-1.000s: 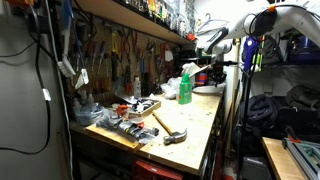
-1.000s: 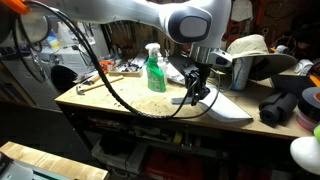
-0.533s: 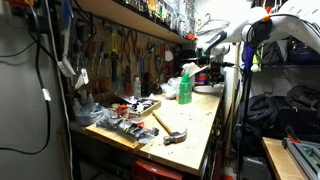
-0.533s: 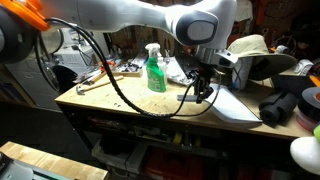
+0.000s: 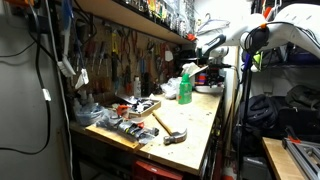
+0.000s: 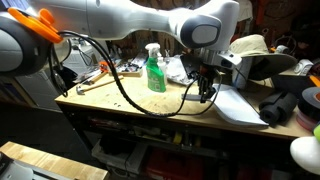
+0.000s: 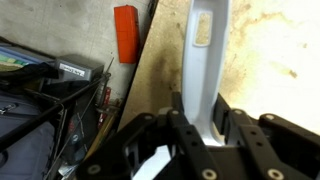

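Observation:
My gripper (image 7: 200,118) is shut on a long white plastic handle (image 7: 203,55) that runs away from the jaws over the wooden benchtop (image 7: 270,60). In an exterior view the gripper (image 6: 205,92) points down at the bench's edge, on a white flat object (image 6: 236,106) lying there. A green spray bottle (image 6: 154,70) stands just beside it. The gripper (image 5: 212,72) also shows far back on the bench in an exterior view, next to the same bottle (image 5: 185,88).
A hammer (image 5: 170,128) and a box of tools (image 5: 138,106) lie at the bench's near end. A straw hat (image 6: 250,48) and black bags (image 6: 285,105) sit beyond the gripper. A red object (image 7: 125,33) and cables (image 7: 50,100) lie on the floor below.
The gripper has shifted a little along the bench toward the hat, still shut on the white handle. The bottle and tools have not moved.

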`<action>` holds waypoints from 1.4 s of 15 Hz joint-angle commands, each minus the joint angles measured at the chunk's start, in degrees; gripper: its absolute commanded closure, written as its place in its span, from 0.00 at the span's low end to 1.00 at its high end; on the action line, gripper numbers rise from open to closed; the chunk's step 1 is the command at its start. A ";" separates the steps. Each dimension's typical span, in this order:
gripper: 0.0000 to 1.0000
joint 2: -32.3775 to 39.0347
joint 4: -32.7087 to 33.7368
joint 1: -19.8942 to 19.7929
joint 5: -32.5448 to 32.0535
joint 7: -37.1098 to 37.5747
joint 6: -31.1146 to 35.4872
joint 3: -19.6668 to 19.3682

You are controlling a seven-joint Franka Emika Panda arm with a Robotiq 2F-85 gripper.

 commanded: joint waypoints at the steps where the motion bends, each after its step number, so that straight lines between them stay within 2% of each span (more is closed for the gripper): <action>1: 0.45 2.39 3.77 -0.61 0.87 1.76 -1.06 0.44; 3: 0.36 2.39 3.93 -0.49 0.83 1.83 -1.37 0.62; 6: 0.12 0.91 2.86 -0.08 0.85 1.40 -1.41 1.00; 8: 0.00 -1.25 1.17 0.33 0.76 0.33 -1.04 1.32; 11: 0.00 -5.84 -2.58 0.99 0.00 -3.83 -0.63 1.60; 17: 0.00 -16.57 -10.78 2.43 -1.96 -22.29 2.72 1.56; 21: 0.00 -24.00 -20.13 3.92 -2.79 -33.48 5.46 1.64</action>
